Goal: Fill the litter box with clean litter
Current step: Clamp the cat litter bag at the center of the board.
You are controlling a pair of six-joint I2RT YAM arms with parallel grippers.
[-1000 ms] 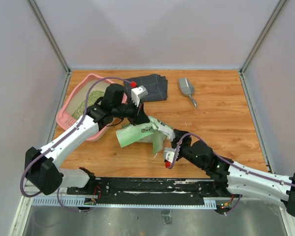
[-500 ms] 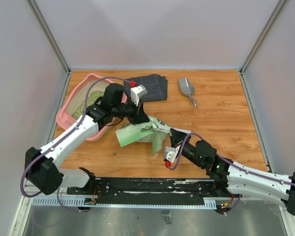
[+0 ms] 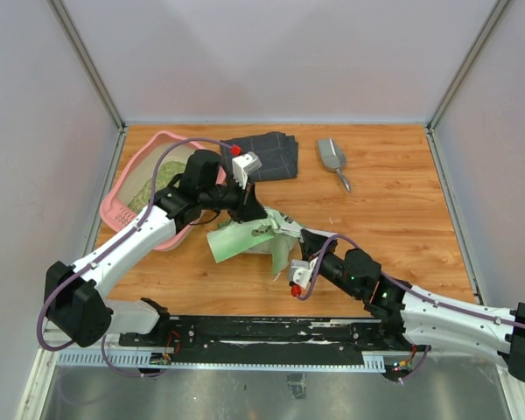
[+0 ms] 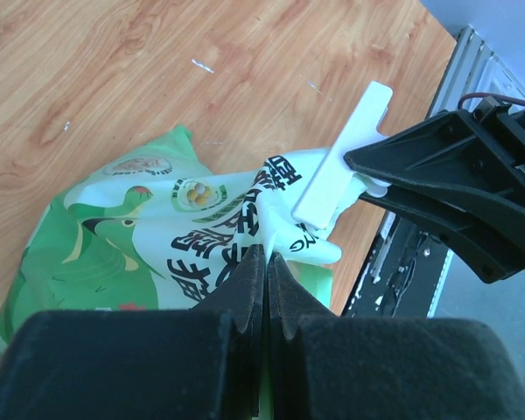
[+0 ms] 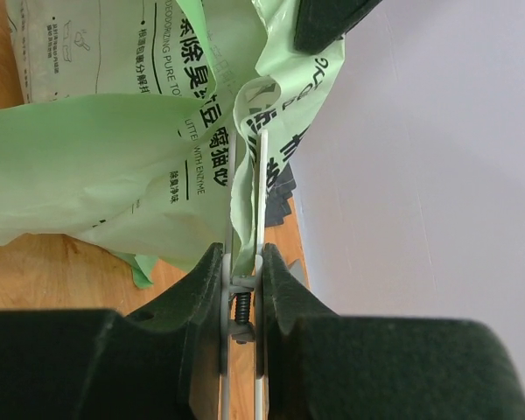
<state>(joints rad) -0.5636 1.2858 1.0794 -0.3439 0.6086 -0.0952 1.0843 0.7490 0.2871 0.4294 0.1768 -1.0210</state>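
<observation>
Mid-table, crinkled glossy bag (image 3: pixel 238 240), left fingers (image 4: pixel 243 296) pinching it, right fingers (image 5: pixel 201 293) squeezing flat white clip (image 4: pixel 341 157).

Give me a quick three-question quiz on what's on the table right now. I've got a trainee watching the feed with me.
1. True or false: the grey scoop lies on the table, outside the pink litter box.
2. What is the left gripper pinching? A) the green-and-white bag B) the scoop C) the rim of the litter box
3. Fill in: the white clip at the bag's edge is held by the ___ gripper.

Key: 1 true. 2 A. 3 right; the right gripper is shut on the clip.
</observation>
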